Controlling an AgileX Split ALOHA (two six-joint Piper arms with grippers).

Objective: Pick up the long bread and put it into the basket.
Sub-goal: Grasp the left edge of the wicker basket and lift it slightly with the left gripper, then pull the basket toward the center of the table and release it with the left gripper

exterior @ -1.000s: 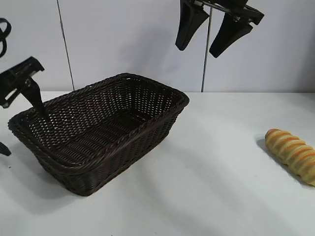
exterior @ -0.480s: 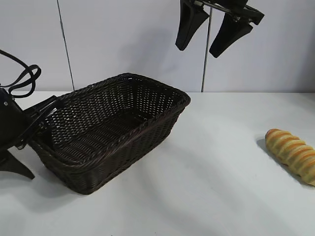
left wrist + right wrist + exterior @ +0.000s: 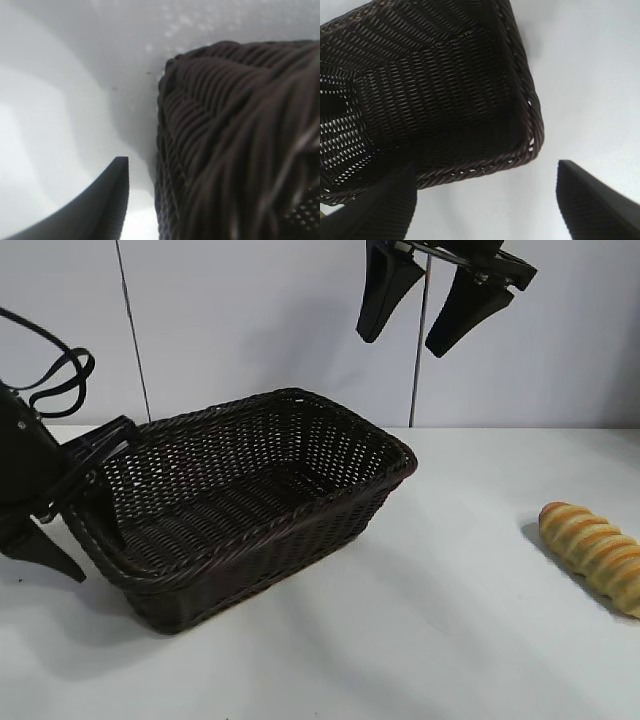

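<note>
Clamping basket (image 3: 330,455) rim: left gripper (image 3: 78,502); right gripper (image 3: 425,310) wide (no writing).

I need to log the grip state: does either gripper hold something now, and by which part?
The left gripper holds the basket by the rim of its short end wall. The right gripper hangs open above, holding nothing.
</note>
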